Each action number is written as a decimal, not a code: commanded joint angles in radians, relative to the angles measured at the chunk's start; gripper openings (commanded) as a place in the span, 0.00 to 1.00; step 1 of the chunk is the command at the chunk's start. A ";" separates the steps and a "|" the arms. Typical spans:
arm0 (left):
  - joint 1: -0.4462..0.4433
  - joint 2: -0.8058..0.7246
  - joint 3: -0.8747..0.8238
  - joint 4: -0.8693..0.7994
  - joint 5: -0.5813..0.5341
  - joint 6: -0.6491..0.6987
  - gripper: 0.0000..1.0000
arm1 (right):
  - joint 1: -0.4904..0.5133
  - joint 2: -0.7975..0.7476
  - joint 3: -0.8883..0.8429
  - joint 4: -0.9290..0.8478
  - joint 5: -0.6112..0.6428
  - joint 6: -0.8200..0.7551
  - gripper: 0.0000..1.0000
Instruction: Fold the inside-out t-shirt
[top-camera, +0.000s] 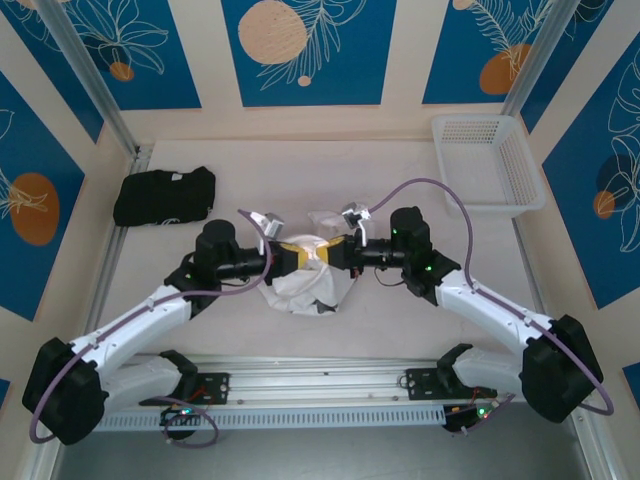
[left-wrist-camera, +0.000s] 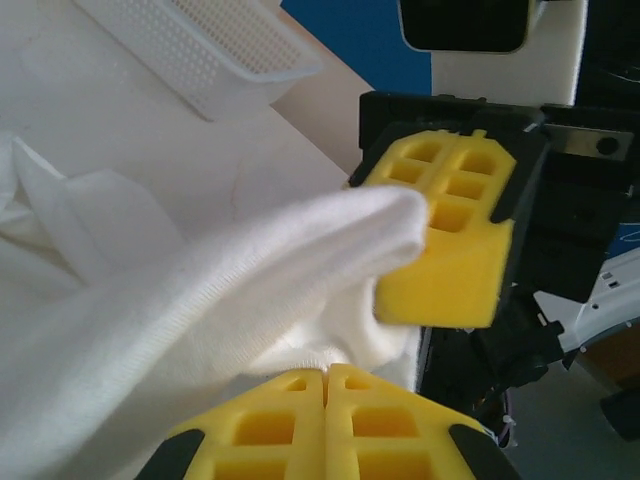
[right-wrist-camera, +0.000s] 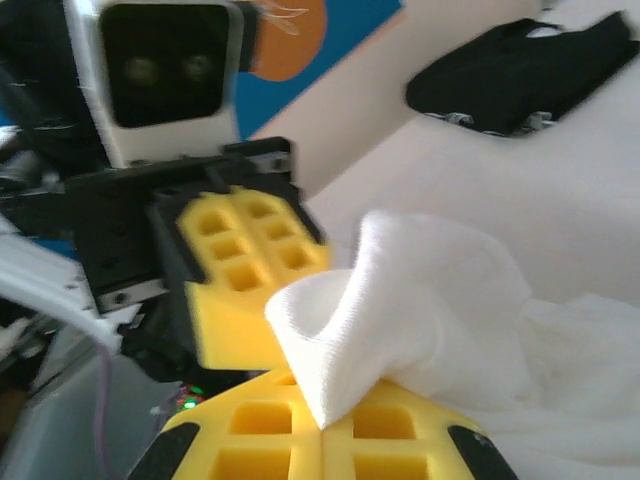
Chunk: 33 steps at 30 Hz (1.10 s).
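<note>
At frame centre the left gripper (top-camera: 292, 250) and right gripper (top-camera: 328, 252) meet, each one's jaws pressed together, pinching folds of the white inside-out t-shirt (top-camera: 305, 285), bunched on the tabletop (top-camera: 300, 170). Black garment (top-camera: 163, 195) upper left, white basket (top-camera: 520, 165) upper right.

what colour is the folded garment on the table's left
Black. The garment shows best in the top external view.

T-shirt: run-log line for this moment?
t-shirt bunched mid-table | left end effector shut on t-shirt | right end effector shut on t-shirt
</note>
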 joint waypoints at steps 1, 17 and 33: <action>-0.011 -0.060 0.063 -0.050 -0.012 0.009 0.00 | 0.057 -0.027 0.111 -0.271 0.379 -0.066 0.17; -0.245 -0.052 0.464 -0.551 -0.554 0.178 0.00 | 0.305 -0.171 0.040 -0.135 0.494 -0.323 0.66; -0.220 -0.184 0.304 -0.465 -0.623 0.187 0.27 | 0.114 -0.094 -0.079 0.163 0.117 -0.116 0.00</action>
